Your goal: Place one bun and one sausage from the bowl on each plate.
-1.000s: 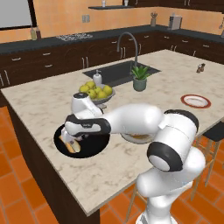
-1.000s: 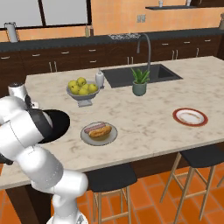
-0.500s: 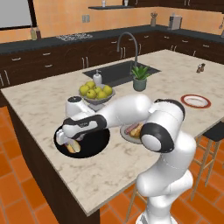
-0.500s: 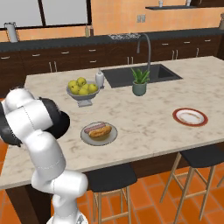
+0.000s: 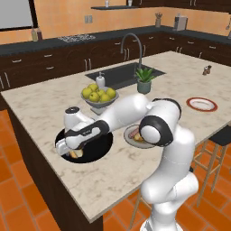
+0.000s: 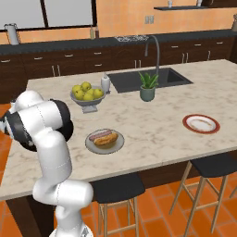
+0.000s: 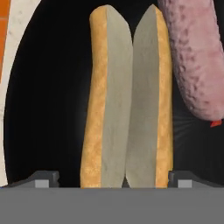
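The gripper (image 7: 113, 177) is standing spread wide, grasping nothing, straddling the split bun (image 7: 127, 100), which is running lengthwise straight ahead of it in the black bowl (image 7: 43, 109); the sausage (image 7: 194, 57) is lying alongside.

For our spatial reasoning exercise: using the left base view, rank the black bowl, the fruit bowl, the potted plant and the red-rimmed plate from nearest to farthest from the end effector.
1. Black bowl, right under the end effector.
2. Fruit bowl, behind it.
3. Potted plant, by the sink.
4. Red-rimmed plate, far right.
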Controlling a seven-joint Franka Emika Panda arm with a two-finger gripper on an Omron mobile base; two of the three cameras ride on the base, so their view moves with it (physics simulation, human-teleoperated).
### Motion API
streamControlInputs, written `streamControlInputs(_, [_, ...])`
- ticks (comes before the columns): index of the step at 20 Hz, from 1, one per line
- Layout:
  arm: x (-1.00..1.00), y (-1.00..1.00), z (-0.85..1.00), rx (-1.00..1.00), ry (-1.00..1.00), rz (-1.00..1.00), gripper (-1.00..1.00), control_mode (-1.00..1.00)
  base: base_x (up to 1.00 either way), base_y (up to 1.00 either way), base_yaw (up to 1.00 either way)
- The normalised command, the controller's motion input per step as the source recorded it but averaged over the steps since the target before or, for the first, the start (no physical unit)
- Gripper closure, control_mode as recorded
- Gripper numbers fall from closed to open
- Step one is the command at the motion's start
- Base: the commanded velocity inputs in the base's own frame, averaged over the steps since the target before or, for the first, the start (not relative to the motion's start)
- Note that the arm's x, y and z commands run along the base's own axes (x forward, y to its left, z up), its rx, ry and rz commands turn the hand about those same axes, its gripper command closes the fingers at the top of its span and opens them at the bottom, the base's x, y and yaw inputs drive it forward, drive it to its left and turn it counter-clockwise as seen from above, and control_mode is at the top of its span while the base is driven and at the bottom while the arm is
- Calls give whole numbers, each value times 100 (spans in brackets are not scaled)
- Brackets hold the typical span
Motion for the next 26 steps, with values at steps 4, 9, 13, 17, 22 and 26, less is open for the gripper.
streamControlInputs(4, [15, 0, -18, 0, 0, -6, -100, -100, 0, 0, 0])
streamControlInputs(9, [4, 0, -19, 0, 0, -4, -100, -100, 0, 0, 0])
streamControlInputs(13, [0, 1, -39, 0, 0, -3, 100, -100, 0, 0, 0])
streamControlInputs(17, [3, 1, -24, -2, 0, -1, 100, -100, 0, 0, 0])
streamControlInputs(22, [-54, -26, 31, 4, -8, 0, 100, -100, 0, 0, 0])
streamControlInputs(26, [-100, -77, 100, 19, -20, 0, 100, -100, 0, 0, 0])
